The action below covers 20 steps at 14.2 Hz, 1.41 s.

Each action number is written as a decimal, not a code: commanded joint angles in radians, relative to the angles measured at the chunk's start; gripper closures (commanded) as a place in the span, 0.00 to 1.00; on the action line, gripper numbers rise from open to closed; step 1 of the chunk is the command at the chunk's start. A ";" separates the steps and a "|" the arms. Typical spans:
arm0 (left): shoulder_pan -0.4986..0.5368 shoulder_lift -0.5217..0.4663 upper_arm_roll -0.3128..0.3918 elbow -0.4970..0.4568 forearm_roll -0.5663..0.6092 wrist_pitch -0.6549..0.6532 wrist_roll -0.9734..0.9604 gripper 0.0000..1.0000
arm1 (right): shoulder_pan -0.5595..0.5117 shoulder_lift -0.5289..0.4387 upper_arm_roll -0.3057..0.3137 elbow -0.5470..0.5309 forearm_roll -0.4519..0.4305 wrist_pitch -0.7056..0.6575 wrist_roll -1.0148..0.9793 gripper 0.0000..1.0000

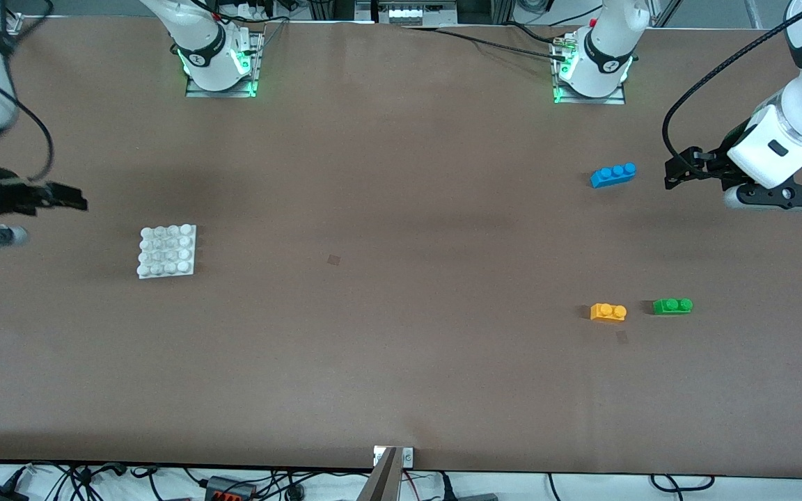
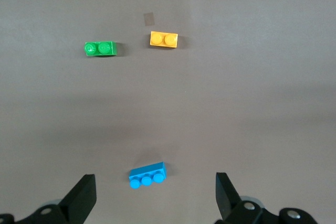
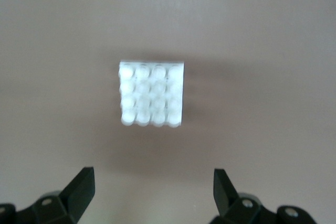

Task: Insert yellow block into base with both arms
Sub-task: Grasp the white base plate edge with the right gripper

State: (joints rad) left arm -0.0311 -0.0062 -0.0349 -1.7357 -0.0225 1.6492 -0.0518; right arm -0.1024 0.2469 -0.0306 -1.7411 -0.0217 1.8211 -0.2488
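At the right arm's end of the brown table (image 1: 373,362), the right arm's black two-finger gripper (image 1: 70,198) hung in the air with its jaws spread wide and nothing between them (its wrist camera showed both fingers (image 3: 79,190) standing well apart over bare tabletop). Near it on the table lay the base (image 1: 167,251), a flat square white plastic plate with a four-by-four grid of round studs, resting flat with nothing set on it; the same plate (image 3: 151,94) showed squarely in the right wrist view. Toward the left arm's end lay three plastic bricks, all apart from one another. The yellow block (image 1: 608,312), a small yellow-orange brick with two round studs, sat on the table well away from the base, and just beside it, closer to the left arm's end, sat a green two-stud brick (image 1: 672,305). A longer blue three-stud brick (image 1: 613,175) lay farther from the front camera than both. The left arm's black gripper (image 1: 672,174) hovered near the blue brick, its jaws likewise fully parted and holding nothing; its wrist view showed the blue brick (image 2: 147,174) between the spread fingers (image 2: 81,198), with the yellow block (image 2: 164,40) and green brick (image 2: 100,49) farther off.
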 commanded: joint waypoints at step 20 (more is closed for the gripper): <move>-0.004 0.156 0.049 0.019 -0.025 0.125 0.018 0.00 | -0.022 0.262 0.006 -0.247 0.068 0.480 0.005 0.35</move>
State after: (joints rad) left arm -0.0301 0.0892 0.0017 -1.7367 -0.0291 1.7300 -0.0512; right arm -0.1276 0.4948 -0.0326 -2.0021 0.0244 2.2972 -0.2444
